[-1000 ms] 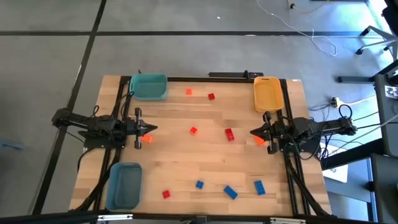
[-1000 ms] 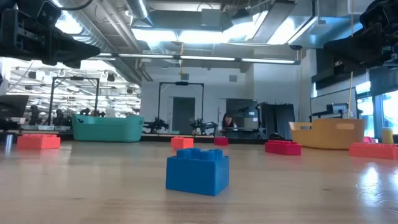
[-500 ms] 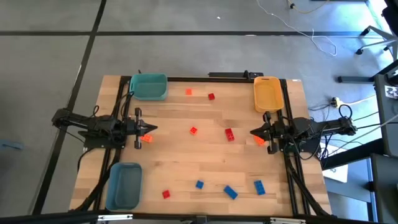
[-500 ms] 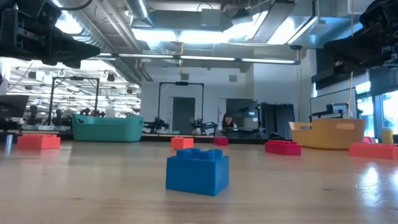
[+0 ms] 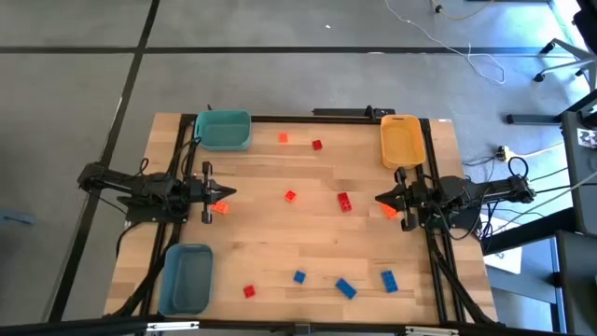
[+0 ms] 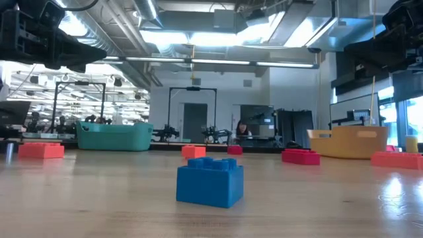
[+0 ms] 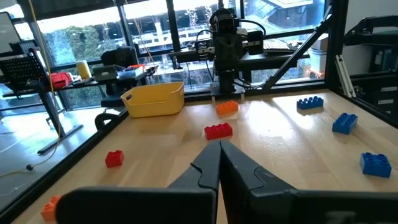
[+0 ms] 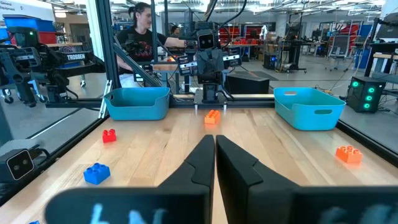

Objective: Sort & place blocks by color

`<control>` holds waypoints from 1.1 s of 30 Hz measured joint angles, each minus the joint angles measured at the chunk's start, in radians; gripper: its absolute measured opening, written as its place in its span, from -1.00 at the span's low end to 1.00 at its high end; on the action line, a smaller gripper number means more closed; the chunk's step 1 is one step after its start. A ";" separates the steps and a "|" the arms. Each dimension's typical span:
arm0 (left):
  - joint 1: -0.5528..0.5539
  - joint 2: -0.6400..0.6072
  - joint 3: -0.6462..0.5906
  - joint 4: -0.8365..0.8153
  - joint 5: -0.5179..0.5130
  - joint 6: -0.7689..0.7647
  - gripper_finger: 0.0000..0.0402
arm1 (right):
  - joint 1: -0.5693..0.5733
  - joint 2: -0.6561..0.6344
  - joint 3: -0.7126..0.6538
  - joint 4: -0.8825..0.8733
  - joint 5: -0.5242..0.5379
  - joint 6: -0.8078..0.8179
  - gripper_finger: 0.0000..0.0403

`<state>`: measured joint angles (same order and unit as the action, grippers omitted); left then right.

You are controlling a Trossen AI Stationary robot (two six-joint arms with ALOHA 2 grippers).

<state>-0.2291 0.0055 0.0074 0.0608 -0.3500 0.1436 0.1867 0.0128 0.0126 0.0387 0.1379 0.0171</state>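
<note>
Small blocks lie scattered flat on the wooden table in the high view: orange (image 5: 284, 138) and red (image 5: 317, 145) near the far edge, orange (image 5: 290, 196) and red (image 5: 344, 201) mid-table, red (image 5: 249, 291) and three blue ones (image 5: 299, 276), (image 5: 346, 288), (image 5: 389, 279) near the front. My left gripper (image 5: 231, 193) hovers shut at the left side, above an orange block (image 5: 221, 207). My right gripper (image 5: 379, 199) hovers shut at the right side, above another orange block (image 5: 387, 211). The fingers meet in both wrist views (image 7: 219, 144), (image 8: 214, 138).
A teal bin (image 5: 224, 131) stands at the far left corner, a grey-blue bin (image 5: 187, 278) at the near left, and a yellow-orange bin (image 5: 401, 140) at the far right. A blue block (image 6: 210, 180) sits close to the low camera. A person (image 8: 140, 25) shows beyond the table.
</note>
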 joint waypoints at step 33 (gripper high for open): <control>0.000 0.000 0.000 0.000 0.000 -0.001 -1.00 | 0.000 0.278 0.666 -0.642 -0.166 0.106 -0.91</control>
<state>-0.2295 0.0055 0.0078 0.0605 -0.3500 0.1425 0.1864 0.2904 0.6782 -0.6031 -0.0280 0.1231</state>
